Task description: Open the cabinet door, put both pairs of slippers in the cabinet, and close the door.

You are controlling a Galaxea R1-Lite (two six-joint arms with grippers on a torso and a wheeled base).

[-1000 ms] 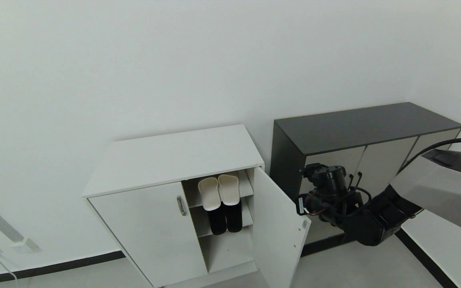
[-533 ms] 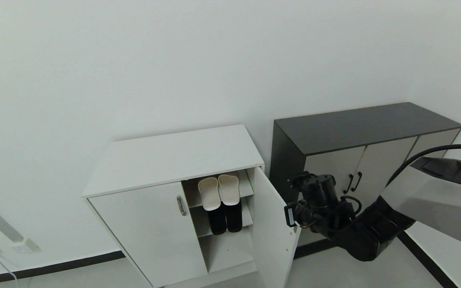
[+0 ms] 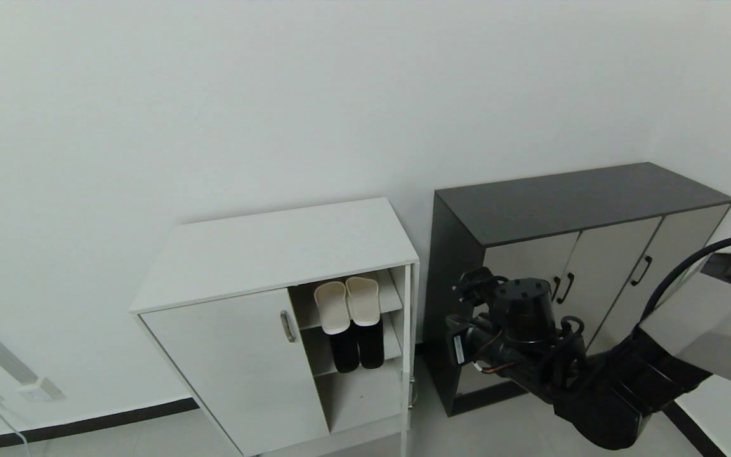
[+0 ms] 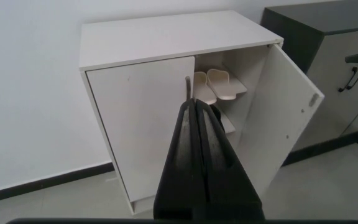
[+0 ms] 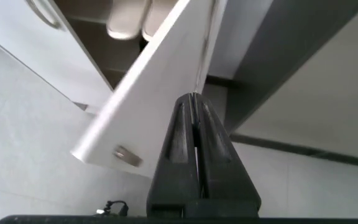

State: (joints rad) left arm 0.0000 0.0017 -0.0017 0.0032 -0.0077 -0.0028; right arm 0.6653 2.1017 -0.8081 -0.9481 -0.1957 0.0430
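Head camera: we look from high up, forward and down, at a white cabinet (image 3: pixel 276 254) and a dark cabinet (image 3: pixel 568 197) side by side against the wall (image 3: pixel 276 95). Both stand well off, their tops in full sight. The open door (image 3: pixel 405 355) meets us edge-on.

Left wrist camera: we sight along the left gripper (image 4: pixel 192 102), its fingers pressed together, at the white cabinet's front. We are farther back here and at a flatter angle, facing the door's inner side.

Right wrist camera: we sight along the right gripper (image 5: pixel 194 98), fingers together, very near the door's face.

All three share the door, the pale slippers (image 3: pixel 346 303) on the upper shelf, and part of the dark cabinet.
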